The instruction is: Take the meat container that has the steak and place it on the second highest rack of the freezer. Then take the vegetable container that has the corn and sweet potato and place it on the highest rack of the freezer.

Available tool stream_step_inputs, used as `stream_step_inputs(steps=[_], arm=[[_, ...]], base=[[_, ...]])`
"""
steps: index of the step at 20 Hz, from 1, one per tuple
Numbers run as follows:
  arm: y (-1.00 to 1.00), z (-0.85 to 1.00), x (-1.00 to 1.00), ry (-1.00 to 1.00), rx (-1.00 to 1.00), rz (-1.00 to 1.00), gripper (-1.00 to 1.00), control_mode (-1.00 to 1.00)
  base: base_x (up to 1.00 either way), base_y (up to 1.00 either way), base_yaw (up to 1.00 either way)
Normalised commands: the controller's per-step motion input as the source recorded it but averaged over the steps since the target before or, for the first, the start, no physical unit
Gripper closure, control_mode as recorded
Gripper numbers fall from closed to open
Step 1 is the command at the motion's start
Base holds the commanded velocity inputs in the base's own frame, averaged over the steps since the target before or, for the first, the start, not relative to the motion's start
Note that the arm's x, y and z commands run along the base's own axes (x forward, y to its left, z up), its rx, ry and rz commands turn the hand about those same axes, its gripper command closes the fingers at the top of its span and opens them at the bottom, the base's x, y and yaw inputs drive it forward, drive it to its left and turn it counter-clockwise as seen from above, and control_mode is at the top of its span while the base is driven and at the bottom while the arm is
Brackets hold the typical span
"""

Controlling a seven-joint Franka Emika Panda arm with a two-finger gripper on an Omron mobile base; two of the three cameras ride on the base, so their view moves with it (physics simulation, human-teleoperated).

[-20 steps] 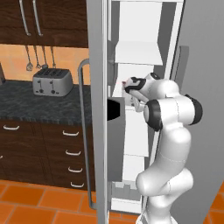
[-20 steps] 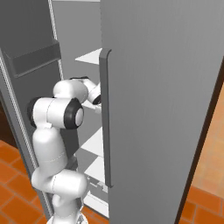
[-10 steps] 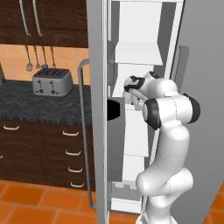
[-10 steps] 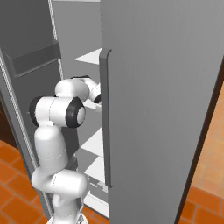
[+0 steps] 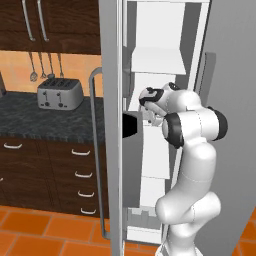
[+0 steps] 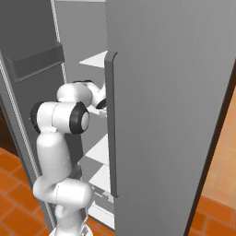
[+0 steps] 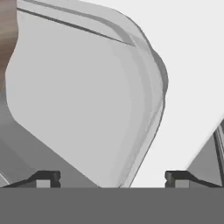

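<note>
My gripper (image 7: 113, 177) is open, its two fingertips (image 7: 47, 177) wide apart at either side of a pale grey container (image 7: 83, 100) that lies right in front of the hand on a white surface. A brown strip shows at the container's upper left; I cannot tell what it is, and no steak, corn or sweet potato can be made out. In the base views the hand (image 5: 150, 102) (image 6: 102, 103) reaches inside the open freezer (image 5: 230, 75), just below the highest rack (image 5: 157, 61) (image 6: 94, 60). The second highest rack is hidden behind my arm.
The freezer's left door (image 5: 112, 165) with its bar handle (image 5: 95, 150) stands open close beside my arm; the right door (image 6: 161, 92) flanks it on the other side. A toaster (image 5: 60, 94) sits on the dark counter (image 5: 45, 120) at left. Lower shelves (image 6: 99, 150) sit below.
The fingers have sprung from nearly shut to wide open, letting go of the container. The arm has stayed in place inside the freezer.
</note>
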Motion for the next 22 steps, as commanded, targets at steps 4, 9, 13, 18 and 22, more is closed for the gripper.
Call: stream_step_inputs(steps=[4, 9, 13, 18, 22], arm=[[0.16, -0.01, -0.15, -0.13, 0.0, 0.0, -1.0, -1.0], [0.03, 0.29, -0.2, -0.05, 0.0, 0.0, -1.0, -1.0], [0.0, 0.38, -0.33, 0.0, -0.02, 0.0, -1.0, -1.0], [0.0, 0.28, -0.61, 0.0, -0.02, 0.0, -1.0, -1.0], [0.0, 0.46, -0.93, 0.0, 0.0, 0.0, -1.0, -1.0]], base=[[0.0, 0.0, 0.0], [0.0, 0.0, 0.0], [0.0, 0.0, 0.0], [0.0, 0.0, 0.0], [0.0, 0.0, 0.0]])
